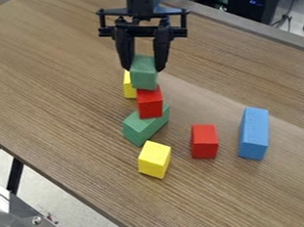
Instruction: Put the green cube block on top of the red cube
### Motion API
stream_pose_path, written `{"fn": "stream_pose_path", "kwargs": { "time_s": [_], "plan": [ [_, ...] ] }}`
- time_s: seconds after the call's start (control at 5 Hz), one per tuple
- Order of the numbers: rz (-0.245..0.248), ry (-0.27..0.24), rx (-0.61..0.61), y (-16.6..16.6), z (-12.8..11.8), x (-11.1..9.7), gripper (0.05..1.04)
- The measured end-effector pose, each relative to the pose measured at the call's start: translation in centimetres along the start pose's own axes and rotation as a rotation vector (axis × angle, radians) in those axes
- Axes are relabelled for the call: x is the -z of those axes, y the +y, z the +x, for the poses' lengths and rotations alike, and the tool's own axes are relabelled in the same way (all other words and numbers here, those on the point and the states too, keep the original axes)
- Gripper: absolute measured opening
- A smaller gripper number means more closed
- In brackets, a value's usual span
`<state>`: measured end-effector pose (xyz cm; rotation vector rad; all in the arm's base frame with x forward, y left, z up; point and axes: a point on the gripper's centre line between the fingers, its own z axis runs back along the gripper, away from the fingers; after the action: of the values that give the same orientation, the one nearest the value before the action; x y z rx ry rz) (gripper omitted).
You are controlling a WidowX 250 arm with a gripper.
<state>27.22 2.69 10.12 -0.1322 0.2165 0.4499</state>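
In the camera view, I read the clock face around the stacked red cube (150, 104), with twelve at the top. My gripper (144, 68) hangs at twelve o'clock, pointing down, with its fingers closed on the green cube (143, 73), one at each side. The green cube sits over the top of the red cube, a touch toward eleven o'clock; from this angle I can't be sure whether the two are touching or there's a sliver of air between them.

The red cube rests on a green block (140, 130) lying on the bench (61, 87), its length running from between seven and eight o'clock to between one and two. At eleven, a yellow block (128, 86) shows partly hidden behind the green and red cubes. A second yellow block (154, 159) is at six o'clock, near the low end of the green block. Between four and five I have another red block (204, 142), apart from the stack, and beyond it, at four, the long blue block (254, 134). Past the bench edge around one o'clock I see some black equipment (248, 2), and a dark bench leg (15, 176) at eight.
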Motion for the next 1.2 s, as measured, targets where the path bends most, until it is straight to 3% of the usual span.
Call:
{"fn": "stream_pose_path", "kwargs": {
  "time_s": [1.0,1.2],
  "plan": [
    [0.009,0.013,0.021,-0.89,-0.90,0.87,0.554],
    [0.009,0.010,0.019,-1.02,-0.90,0.89,0.626]
  ]
}}
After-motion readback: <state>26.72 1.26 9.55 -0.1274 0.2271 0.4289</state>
